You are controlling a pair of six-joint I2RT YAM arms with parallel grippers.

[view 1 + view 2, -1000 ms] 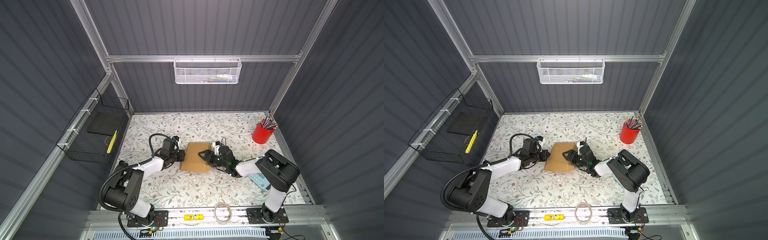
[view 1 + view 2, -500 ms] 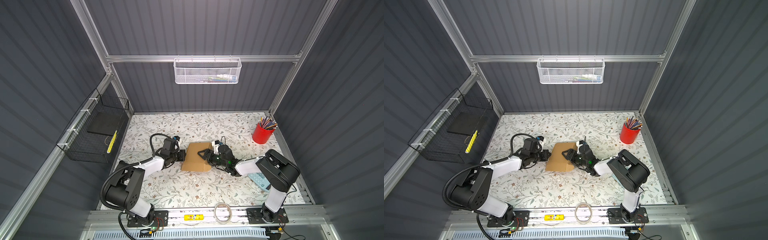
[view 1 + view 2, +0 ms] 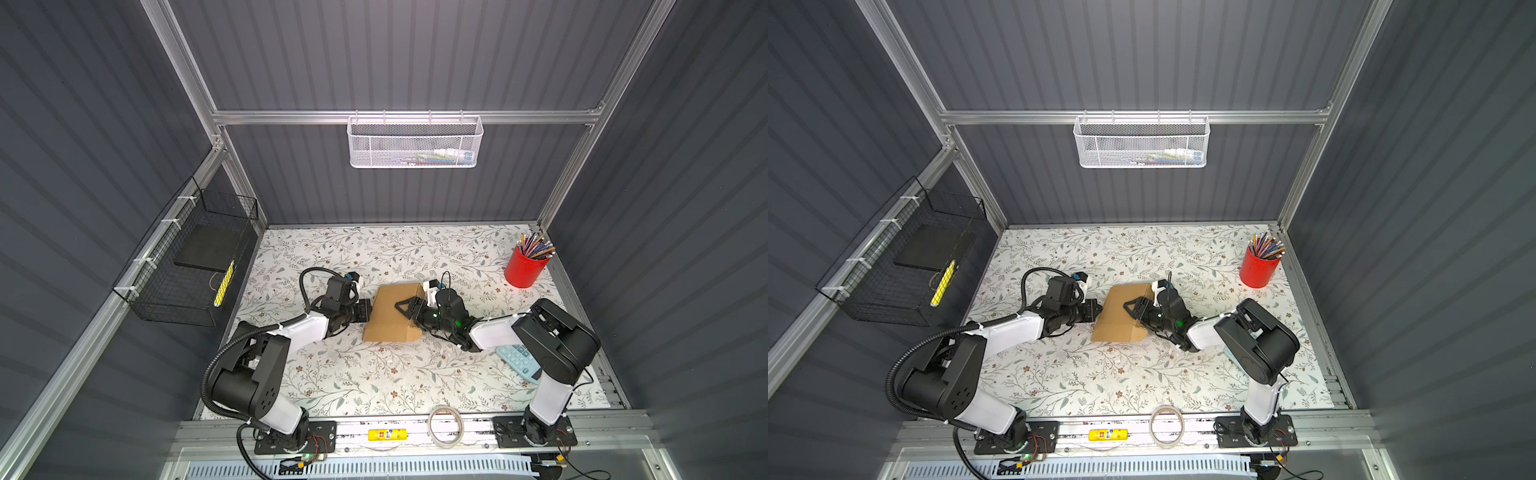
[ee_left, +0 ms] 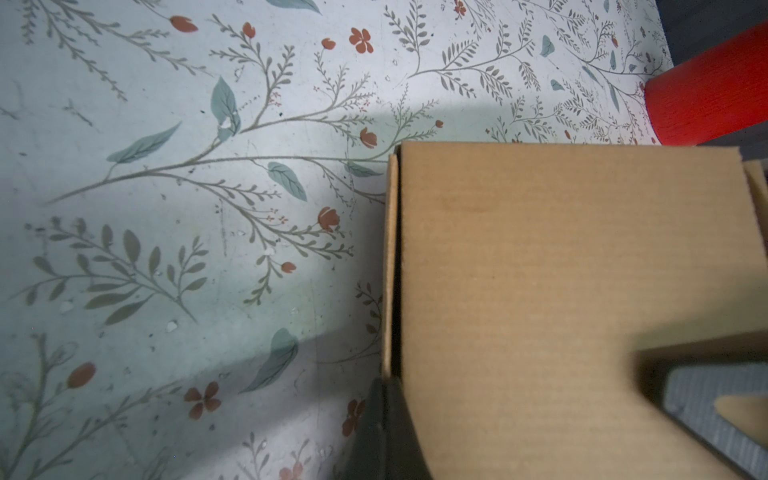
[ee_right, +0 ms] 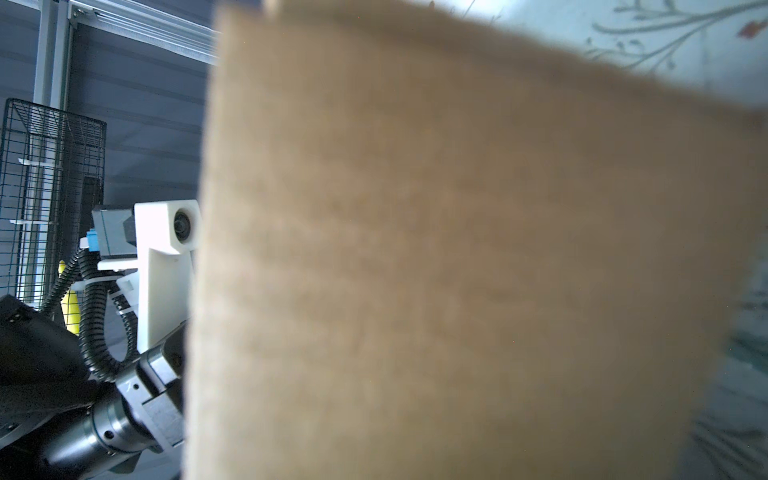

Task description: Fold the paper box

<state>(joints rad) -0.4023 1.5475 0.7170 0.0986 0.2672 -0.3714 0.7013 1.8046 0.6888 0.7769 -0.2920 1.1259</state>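
Left gripper [image 3: 366,311]: resting closed, tips touching the left wall of the paper box [image 3: 386,322]; pinching anything or not, impossible to tell.
Paper box: lying mid-scene on the table [image 3: 374,374] between both arms, lid looking folded down, long axis seeming to run near to far.
Right gripper [image 3: 409,312]: reaching in from the right, jaws standing apart, one finger lying over the lid; wrist view blocked by blurred cardboard.
Key relation: sitting right of the left gripper and left of the right gripper, both equally close; probably calling for bracing left while tucking right.
Count: one box, two grippers, one tape roll [image 3: 446,426], one calculator [image 3: 517,361], one red pencil cup [image 3: 524,270].
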